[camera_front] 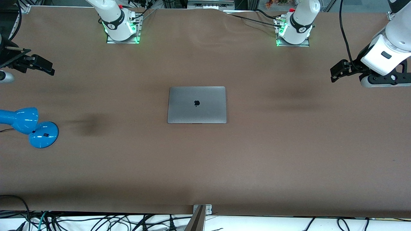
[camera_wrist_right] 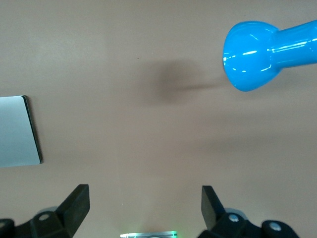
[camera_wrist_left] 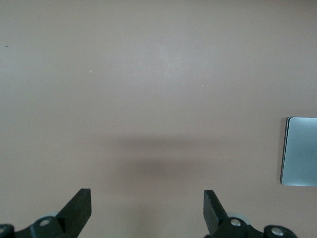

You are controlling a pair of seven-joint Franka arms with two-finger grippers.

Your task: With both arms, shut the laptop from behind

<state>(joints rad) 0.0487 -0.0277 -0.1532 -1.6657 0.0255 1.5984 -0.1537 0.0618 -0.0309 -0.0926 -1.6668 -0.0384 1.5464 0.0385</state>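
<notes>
The space-grey laptop lies shut and flat in the middle of the brown table, its lid with the dark apple logo facing up. A corner of it shows in the left wrist view and in the right wrist view. My left gripper is open and empty, up in the air over the left arm's end of the table, well clear of the laptop; its fingers stand wide apart. My right gripper is open and empty over the right arm's end of the table; its fingers stand wide apart.
A bright blue desk lamp stands near the right arm's end of the table, nearer to the front camera than the right gripper; its shade shows in the right wrist view. The arm bases stand with green lights. Cables lie along the table's front edge.
</notes>
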